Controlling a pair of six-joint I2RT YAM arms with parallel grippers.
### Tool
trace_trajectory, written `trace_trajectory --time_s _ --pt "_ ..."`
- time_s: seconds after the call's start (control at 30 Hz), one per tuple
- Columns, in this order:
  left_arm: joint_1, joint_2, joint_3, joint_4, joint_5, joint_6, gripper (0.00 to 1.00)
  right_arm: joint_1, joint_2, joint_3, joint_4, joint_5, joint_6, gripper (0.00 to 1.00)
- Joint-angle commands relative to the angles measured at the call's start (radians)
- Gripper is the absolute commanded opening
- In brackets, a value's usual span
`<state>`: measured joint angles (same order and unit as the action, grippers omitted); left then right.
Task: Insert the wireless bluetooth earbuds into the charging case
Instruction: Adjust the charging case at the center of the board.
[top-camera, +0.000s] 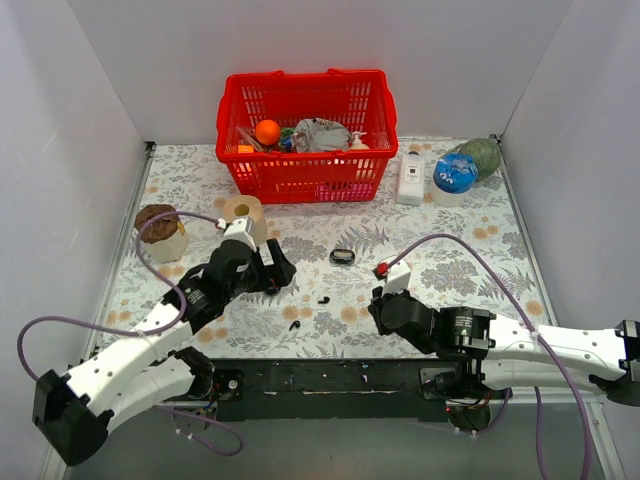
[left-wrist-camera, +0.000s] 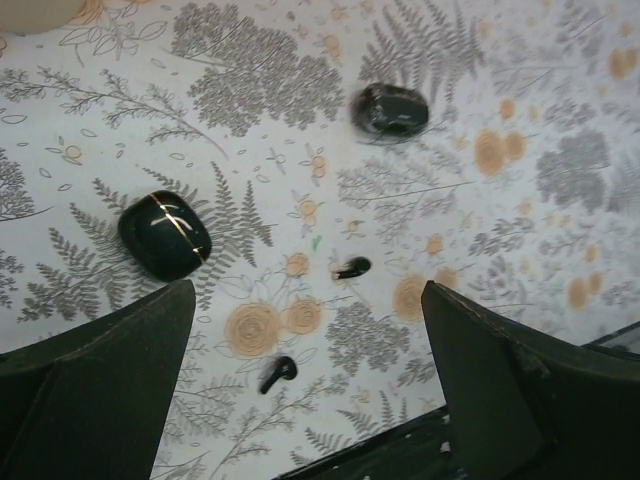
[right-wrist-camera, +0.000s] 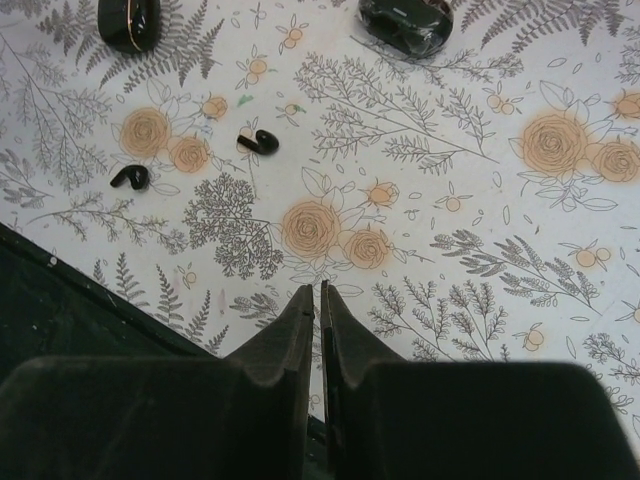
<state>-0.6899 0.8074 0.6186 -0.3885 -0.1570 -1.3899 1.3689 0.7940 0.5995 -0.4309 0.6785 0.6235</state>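
**Both earbuds lie on the counter, outside the case**

The two earbuds lie loose on the flowered counter (top-camera: 450, 260), near its front edge and between the two arms. The first earbud (top-camera: 323, 300) is a little farther from the edge. The second earbud (top-camera: 294, 325) is close beside it and nearer to the edge. They do not touch each other.

The charging case (top-camera: 342, 256) lies on the counter behind the first earbud, apart from both earbuds. It is a black oval with a shiny top. In the left wrist view it is blurred, and I cannot tell if its lid is up or down.

The left fingers (left-wrist-camera: 110, 390) are wide apart and hold nothing. In the left wrist view both earbuds show on the counter between them. A glossy black box with thin gold lines (left-wrist-camera: 165, 235) lies just beside the left one of these fingers.

The right fingers (right-wrist-camera: 290, 350) are pressed together, with only a thin slit between them, and nothing is in them. They point over the counter toward the earbuds and the case, and are apart from all of them.

At the back of the counter stands a red basket (top-camera: 305, 175) with small things inside. A tan tape roll (top-camera: 243, 212) stands near its left corner.
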Motion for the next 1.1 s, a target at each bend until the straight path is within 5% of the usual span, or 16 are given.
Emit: trace_trajectory --time_s 0.0,0.23,0.37,0.5,0.53,0.57,0.63,1.07 --pt "0.000 0.148 0.079 -0.123 0.051 0.198 0.98 -0.001 0.051 0.043 0.052 -0.051 -0.041 0.14" --pt "0.013 0.418 0.236 -0.216 -0.060 0.177 0.98 -0.001 0.056 0.028 0.089 -0.109 -0.051 0.14" --pt "0.035 0.428 0.228 -0.216 -0.113 0.053 0.93 -0.001 0.034 0.017 0.090 -0.119 -0.045 0.15" --pt "0.036 0.368 0.167 -0.208 -0.125 -0.063 0.54 -0.001 -0.002 -0.007 0.095 -0.128 -0.038 0.15" --pt "0.036 0.352 0.136 -0.208 -0.122 -0.102 0.24 -0.001 -0.009 -0.020 0.096 -0.125 -0.036 0.15" --pt "0.036 0.316 0.116 -0.210 -0.122 -0.121 0.12 -0.001 -0.024 -0.026 0.098 -0.122 -0.033 0.15" --pt "0.035 0.285 0.083 -0.211 -0.113 -0.180 0.00 -0.001 -0.038 -0.035 0.101 -0.120 -0.031 0.14" --pt "0.036 0.326 -0.086 -0.194 -0.208 -0.396 0.00 -0.001 -0.035 -0.029 0.112 -0.120 -0.042 0.13"
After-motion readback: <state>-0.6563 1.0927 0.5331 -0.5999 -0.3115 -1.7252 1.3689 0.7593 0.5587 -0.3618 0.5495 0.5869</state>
